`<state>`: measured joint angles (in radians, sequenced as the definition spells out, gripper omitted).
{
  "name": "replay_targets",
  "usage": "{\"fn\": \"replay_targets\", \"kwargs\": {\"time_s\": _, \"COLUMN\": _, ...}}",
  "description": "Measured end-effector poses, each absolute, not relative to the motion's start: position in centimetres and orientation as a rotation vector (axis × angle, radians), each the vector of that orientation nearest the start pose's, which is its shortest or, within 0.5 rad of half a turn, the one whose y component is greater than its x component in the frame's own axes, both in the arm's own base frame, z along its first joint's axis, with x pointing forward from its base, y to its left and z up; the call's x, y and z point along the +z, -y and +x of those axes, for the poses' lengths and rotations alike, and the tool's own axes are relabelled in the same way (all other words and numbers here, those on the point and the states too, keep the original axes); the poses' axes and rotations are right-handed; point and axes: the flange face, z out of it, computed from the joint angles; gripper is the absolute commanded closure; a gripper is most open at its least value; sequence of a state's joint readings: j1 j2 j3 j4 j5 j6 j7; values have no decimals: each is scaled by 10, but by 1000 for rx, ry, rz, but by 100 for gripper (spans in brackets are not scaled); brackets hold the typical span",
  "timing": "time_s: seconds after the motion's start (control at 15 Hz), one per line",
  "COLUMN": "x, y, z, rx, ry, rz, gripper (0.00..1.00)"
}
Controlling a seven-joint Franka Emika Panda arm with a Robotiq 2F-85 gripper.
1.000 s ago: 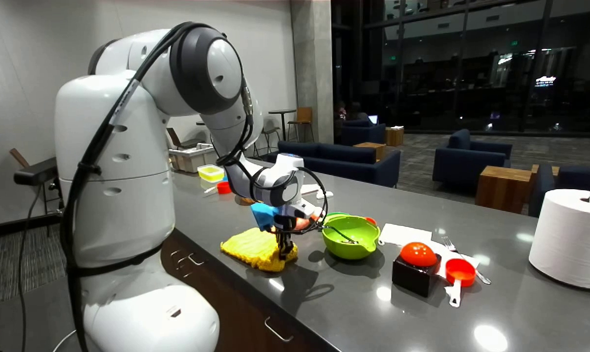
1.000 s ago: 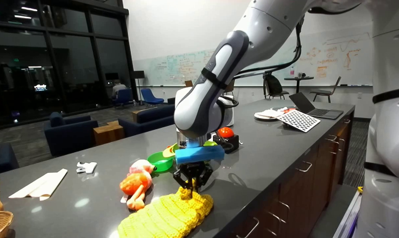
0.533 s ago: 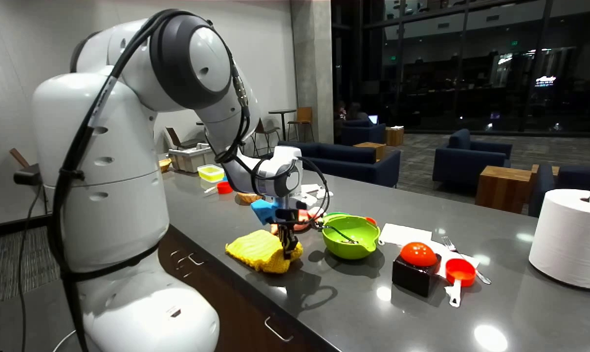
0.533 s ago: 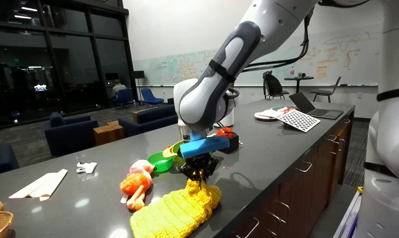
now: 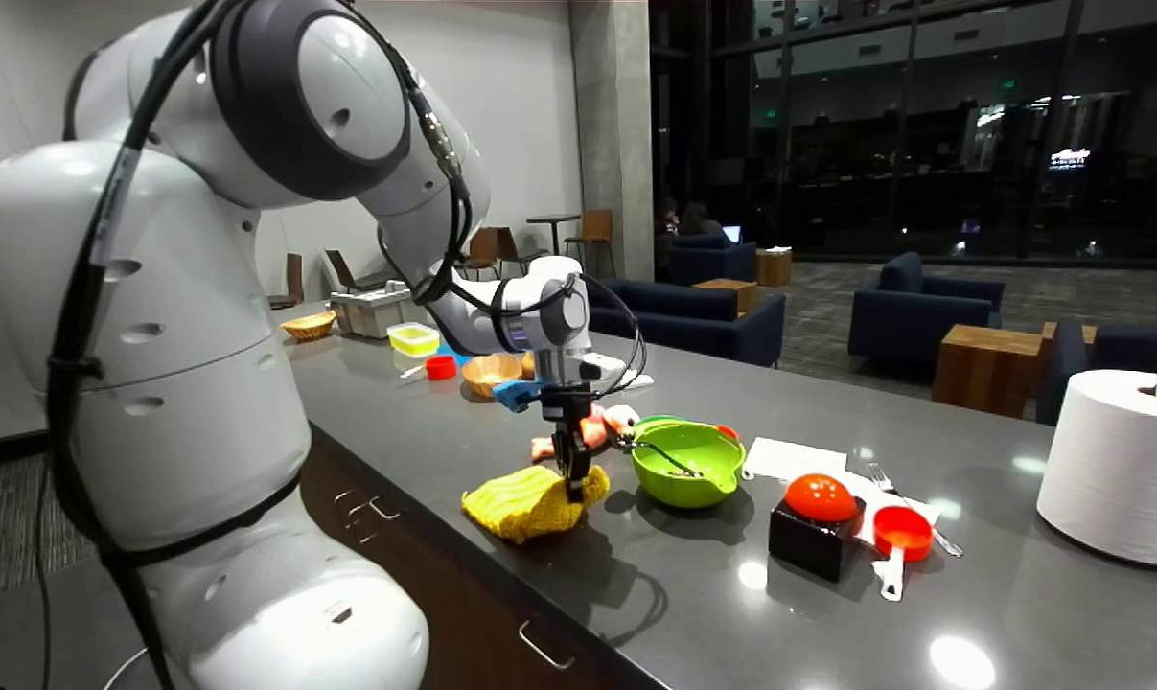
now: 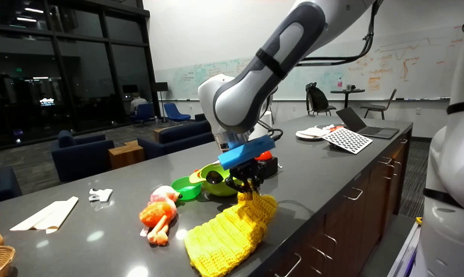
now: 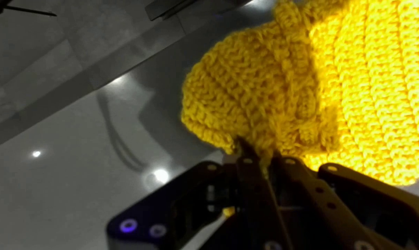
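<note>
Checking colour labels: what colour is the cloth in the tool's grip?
The cloth is yellow, with ridges; it shows best in the wrist view.

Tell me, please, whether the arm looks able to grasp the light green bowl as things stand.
Probably not at present: the tool is closed on the yellow knitted cloth, so it would likely have to let go first, though the light green bowl stands close by.

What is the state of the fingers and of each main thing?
Yellow knitted fabric: one end pinched and raised
Black robot fingers: shut on this fabric
Pink-orange plush toy: lying down
Round lime-green plastic bowl: upright
White cylindrical paper roll: standing upright
Dark grey laptop: open
</note>
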<state>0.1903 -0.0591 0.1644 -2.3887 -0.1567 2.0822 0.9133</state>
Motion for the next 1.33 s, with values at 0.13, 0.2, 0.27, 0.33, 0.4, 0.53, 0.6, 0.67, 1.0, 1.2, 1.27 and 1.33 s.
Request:
{"fn": "replay_targets", "kwargs": {"time_s": 0.13, "x": 336, "y": -152, "z": 433, "rx": 224, "ry": -785, "rz": -3337, "gripper": 98}}
{"fn": "replay_targets", "kwargs": {"time_s": 0.2, "x": 342, "y": -154, "z": 435, "rx": 237, "ry": -781, "rz": -3352, "gripper": 98}}
{"fn": "replay_targets", "kwargs": {"time_s": 0.27, "x": 348, "y": -158, "z": 436, "rx": 250, "ry": -775, "rz": -3366, "gripper": 98}}
{"fn": "replay_targets", "kwargs": {"time_s": 0.33, "x": 353, "y": -162, "z": 437, "rx": 263, "ry": -766, "rz": -3379, "gripper": 98}}
{"fn": "replay_targets", "kwargs": {"time_s": 0.4, "x": 358, "y": -168, "z": 438, "rx": 276, "ry": -754, "rz": -3390, "gripper": 98}}
{"fn": "replay_targets", "kwargs": {"time_s": 0.53, "x": 364, "y": -182, "z": 442, "rx": 304, "ry": -721, "rz": -3412, "gripper": 98}}
{"fn": "replay_targets", "kwargs": {"time_s": 0.6, "x": 365, "y": -190, "z": 444, "rx": 318, "ry": -702, "rz": -3422, "gripper": 98}}
{"fn": "replay_targets", "kwargs": {"time_s": 0.67, "x": 366, "y": -198, "z": 446, "rx": 331, "ry": -681, "rz": -3430, "gripper": 98}}
{"fn": "replay_targets", "kwargs": {"time_s": 1.0, "x": 351, "y": -241, "z": 463, "rx": 389, "ry": -560, "rz": -3431, "gripper": 98}}
{"fn": "replay_targets", "kwargs": {"time_s": 1.2, "x": 336, "y": -264, "z": 473, "rx": 469, "ry": -518, "rz": -3380, "gripper": 98}}
{"fn": "replay_targets", "kwargs": {"time_s": 1.27, "x": 330, "y": -271, "z": 476, "rx": 506, "ry": -516, "rz": -3349, "gripper": 98}}
{"fn": "replay_targets", "kwargs": {"time_s": 1.33, "x": 326, "y": -277, "z": 478, "rx": 538, "ry": -519, "rz": -3315, "gripper": 98}}
